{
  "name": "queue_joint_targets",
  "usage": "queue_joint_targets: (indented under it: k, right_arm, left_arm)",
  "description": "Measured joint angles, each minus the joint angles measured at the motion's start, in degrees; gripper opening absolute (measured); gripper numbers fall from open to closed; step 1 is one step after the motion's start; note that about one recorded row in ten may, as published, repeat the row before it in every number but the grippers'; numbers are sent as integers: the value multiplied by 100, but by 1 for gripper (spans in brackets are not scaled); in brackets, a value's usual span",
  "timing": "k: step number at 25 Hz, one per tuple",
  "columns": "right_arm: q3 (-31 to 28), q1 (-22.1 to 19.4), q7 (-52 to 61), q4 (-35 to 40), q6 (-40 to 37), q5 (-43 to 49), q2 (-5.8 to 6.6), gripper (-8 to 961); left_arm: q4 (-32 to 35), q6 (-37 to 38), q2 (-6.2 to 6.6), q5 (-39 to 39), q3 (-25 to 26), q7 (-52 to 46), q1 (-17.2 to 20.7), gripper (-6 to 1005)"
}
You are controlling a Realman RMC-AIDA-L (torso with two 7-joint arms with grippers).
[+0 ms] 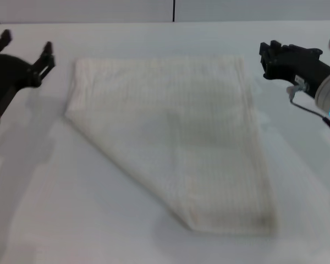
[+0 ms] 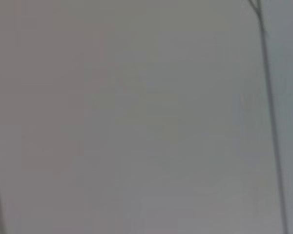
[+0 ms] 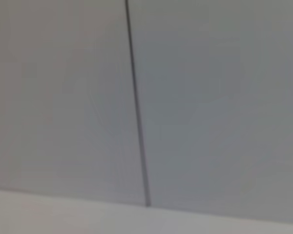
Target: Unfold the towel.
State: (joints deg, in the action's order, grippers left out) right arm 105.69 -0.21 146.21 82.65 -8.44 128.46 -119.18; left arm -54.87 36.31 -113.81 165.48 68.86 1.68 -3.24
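Observation:
The cream-white towel (image 1: 176, 137) lies on the white table in the head view, folded along a diagonal so its left side slants from the far left corner down to the near right. My left gripper (image 1: 26, 48) is open and empty, raised to the left of the towel's far left corner. My right gripper (image 1: 269, 58) is raised to the right of the towel's far right corner. The towel shows in neither wrist view.
The white table (image 1: 55, 209) surrounds the towel, with bare surface at the near left. A grey wall with a dark vertical seam (image 1: 173, 10) stands behind the table; the seam also shows in the right wrist view (image 3: 136, 107).

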Motion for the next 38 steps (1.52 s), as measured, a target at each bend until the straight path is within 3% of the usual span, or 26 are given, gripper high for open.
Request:
queue_joint_targets:
  k: [1,2,3,4,5,6,8,9,11,12,14,16,17,18,21,24,25,29,33,38]
  right_arm:
    - [-511,128,141,313,-1022,-57,-14,284]
    - [-511,128,141,313,-1022,-57,-14,263]
    - [-824,262,313,424,-1502,-65,-3,241]
    - [-1150,422,478,459,-1992,-55,3,219]
    - [-1487,611,654,450,-2500,-8,4,197]
    - [-1732,785,769,399,-2819,64,4,175]
    - [-2243,1222,1143,225,-3614,446,3,127]
    - [-2446,1469,1389,86,-3949,756,5,101]
    - [-2775,2021,1821,-248,-4507,1325,17,49]
    - [-2928,2268,1943,-433,-4746,1536,21,23]
    - [-3271,2803,2037,-845,-5204,1910,28,-3]
    - [-3537,3278,2052,-1256,-5513,2215,30,-2]
    - [-3603,3463,2053,-1421,-5570,2316,31,-2]
    - [-3660,3642,2054,-1589,-5631,2414,30,-2]
    - [-3690,4016,2053,-1845,-5661,2524,36,-2]
    - [-3736,4341,2055,-2007,-5765,2596,83,-1]
    - [-3795,4506,2057,-2142,-5839,2642,109,-1]
    - [-3976,5118,2045,-2841,-5916,2795,213,-2]
    - [-4018,5527,2021,-3450,-5765,2926,283,-2]
    - [-3962,5723,2004,-4057,-5334,2977,269,-2]
  left_arm:
    - [-706,-813,121,2,-59,29,36,810]
    - [-706,-813,121,2,-59,29,36,810]
    - [-1315,-1657,254,4,-116,-9,39,810]
    - [-1315,-1657,254,4,-116,-9,39,809]
    - [-2040,-2799,430,1,-182,-100,-63,809]
    - [-2438,-3473,486,-1,-189,-101,-156,809]
    - [-2655,-3815,498,-3,-190,-81,-201,808]
    - [-3201,-4769,496,-20,-173,70,-299,808]
    - [-3601,-5527,434,-70,-139,296,-401,807]
    - [-3601,-5527,434,-70,-139,296,-401,807]
    - [-3964,-6553,245,-544,22,1019,-588,806]
    - [-4036,-7056,88,-1020,234,1622,-729,806]
    - [-4036,-7056,88,-1020,234,1622,-729,806]
    - [-3957,-7574,-196,-1540,643,2345,-909,805]
    - [-3622,-8196,-466,-1945,1150,3038,-1220,804]
    - [-3622,-8196,-466,-1945,1150,3038,-1220,804]
    - [-3070,-8453,-435,-2211,1270,3115,-1657,803]
    - [-2373,-8386,-477,-2295,1242,3232,-2000,802]
    - [-2234,-8270,-481,-2306,1057,3237,-2039,801]
    - [-2093,-8057,-481,-2313,806,3232,-2044,800]
